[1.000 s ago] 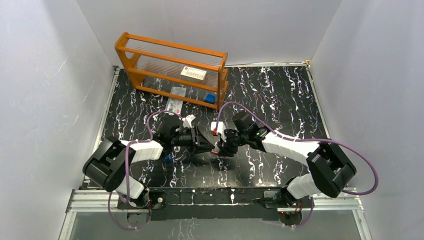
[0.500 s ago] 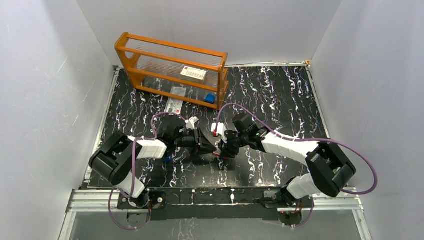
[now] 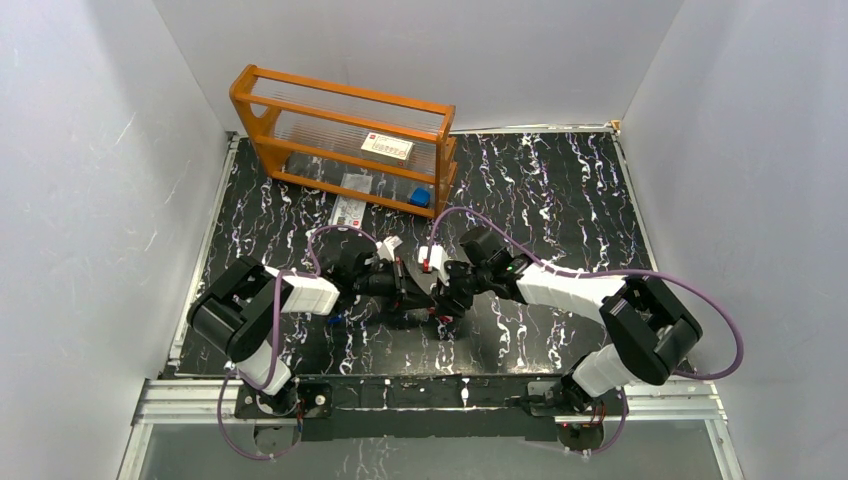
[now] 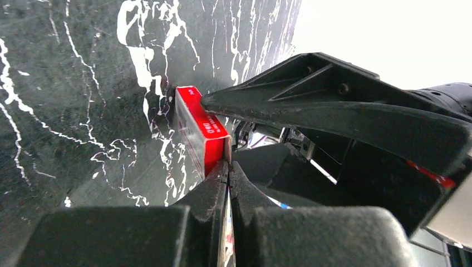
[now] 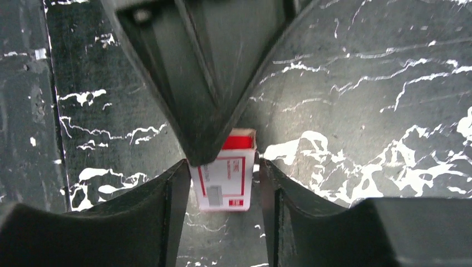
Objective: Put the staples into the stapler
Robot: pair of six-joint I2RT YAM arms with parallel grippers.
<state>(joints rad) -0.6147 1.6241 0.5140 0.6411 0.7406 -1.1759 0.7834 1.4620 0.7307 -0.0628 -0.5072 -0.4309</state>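
Staple box (image 5: 224, 186), red-and-white, held up off black marbled table (image 3: 560, 200), mid-table, between both arms. Right gripper (image 5: 222, 166) part-open, fingers astride box — one side touching, slim gap at other, no grip. Left gripper (image 4: 227, 167) closed tight, tip against box end — whether flap pinched, cannot tell. Staples themselves hidden; box end covered by left fingertips.

White walls (image 3: 90, 180), blk marble table (image 3: 560, 190) (white veins), orange rack (image 3: 345, 135).
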